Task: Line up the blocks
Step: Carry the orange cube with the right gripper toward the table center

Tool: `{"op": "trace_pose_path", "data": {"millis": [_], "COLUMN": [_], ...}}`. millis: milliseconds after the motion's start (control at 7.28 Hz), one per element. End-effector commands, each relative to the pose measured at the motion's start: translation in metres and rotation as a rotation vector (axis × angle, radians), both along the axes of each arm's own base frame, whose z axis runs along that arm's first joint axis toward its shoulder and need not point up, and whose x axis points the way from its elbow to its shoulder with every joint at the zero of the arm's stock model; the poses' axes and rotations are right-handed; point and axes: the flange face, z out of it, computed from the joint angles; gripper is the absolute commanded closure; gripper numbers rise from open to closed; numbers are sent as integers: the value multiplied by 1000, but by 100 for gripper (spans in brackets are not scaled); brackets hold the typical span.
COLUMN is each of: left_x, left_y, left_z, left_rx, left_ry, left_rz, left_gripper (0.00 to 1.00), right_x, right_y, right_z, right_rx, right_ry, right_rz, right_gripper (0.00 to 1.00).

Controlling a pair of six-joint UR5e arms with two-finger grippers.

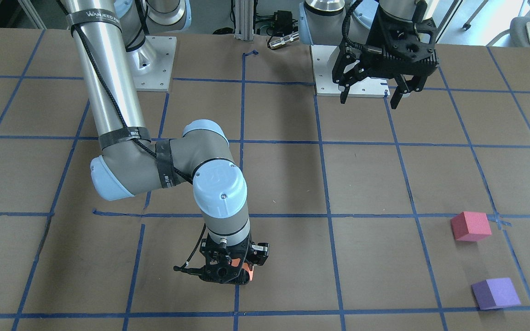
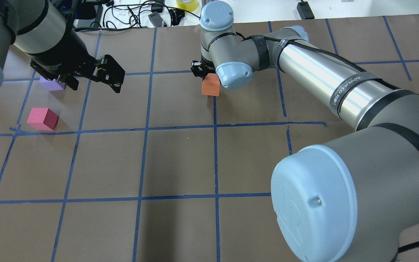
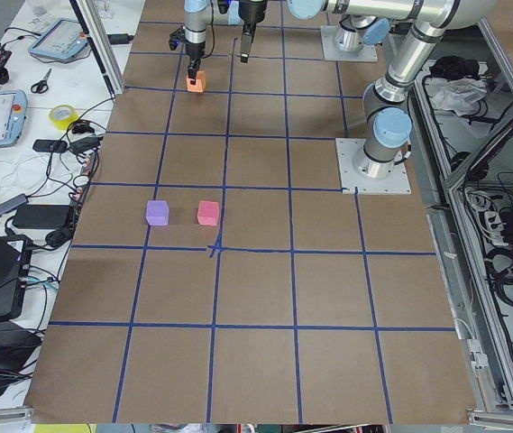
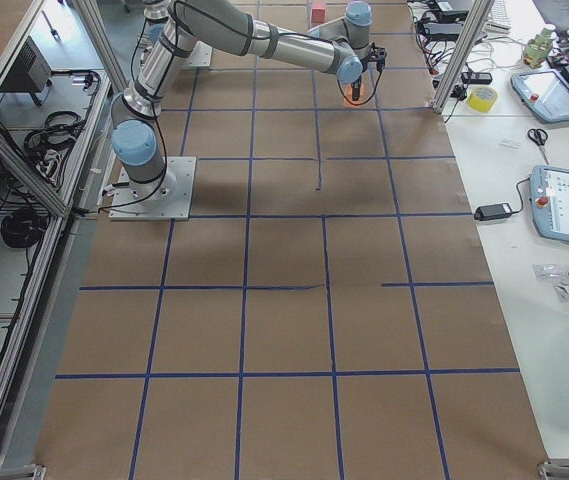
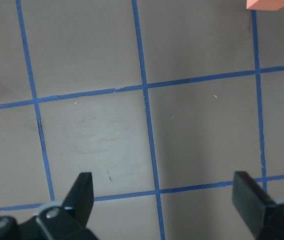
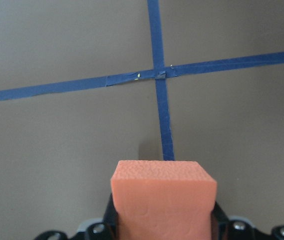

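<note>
Far across the bench point(image 1: 292, 184), right hand point(image 1: 233, 271) clamped on orange block point(image 2: 210, 86); left hand point(image 5: 165, 192) apart, idle. Step, likely: moving orange. Next: set it in line with pink block point(image 1: 470, 226) and purple block point(image 1: 495, 293).

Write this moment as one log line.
right pincer: shut on orange block | left pincer: open, empty | pink block, purple block: loose on table, apart

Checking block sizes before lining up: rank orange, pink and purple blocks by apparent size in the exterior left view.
Largest, tied: purple block and pink block, which look alike.
Smallest: orange block, though it is farthest from the camera, so unsure.
</note>
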Motion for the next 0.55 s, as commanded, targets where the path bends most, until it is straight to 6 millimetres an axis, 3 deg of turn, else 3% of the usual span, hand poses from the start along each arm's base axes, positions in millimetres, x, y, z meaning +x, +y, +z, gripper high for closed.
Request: {"op": "trace_pose_path", "data": {"millis": [0,412], "left_x": [1,0], "left_y": [0,0], "left_z": [0,1], "left_rx": [0,-4], "left_ry": [0,0], "left_rz": [1,0], "left_gripper": [0,0], "right_x": [9,19], "right_y": [6,14], "right_z": [-10,-13], "right_rx": [11,22], "right_ry": [13,14], "right_rz": [13,29], "right_gripper": [100,100]}}
